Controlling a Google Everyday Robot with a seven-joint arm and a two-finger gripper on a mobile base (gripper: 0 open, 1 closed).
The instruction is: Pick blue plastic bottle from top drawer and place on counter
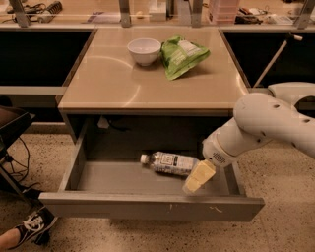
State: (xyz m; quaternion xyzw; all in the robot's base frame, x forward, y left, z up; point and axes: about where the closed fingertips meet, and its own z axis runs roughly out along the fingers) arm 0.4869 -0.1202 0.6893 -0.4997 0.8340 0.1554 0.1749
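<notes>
The blue plastic bottle (169, 163), clear with a white cap at its left end and a white label, lies on its side in the middle of the open top drawer (147, 207). My gripper (198, 178), with yellowish fingers, hangs inside the drawer just right of the bottle's base, on the end of my white arm (261, 125) coming in from the right. It holds nothing. The counter (108, 83), a glossy beige tabletop, is directly above the drawer.
A white bowl (144, 50) and a green crinkled snack bag (183, 55) sit at the back of the counter. A cluttered shelf with metal posts (125, 10) runs behind. A person's sneaker (35, 224) is on the floor at lower left, near cables.
</notes>
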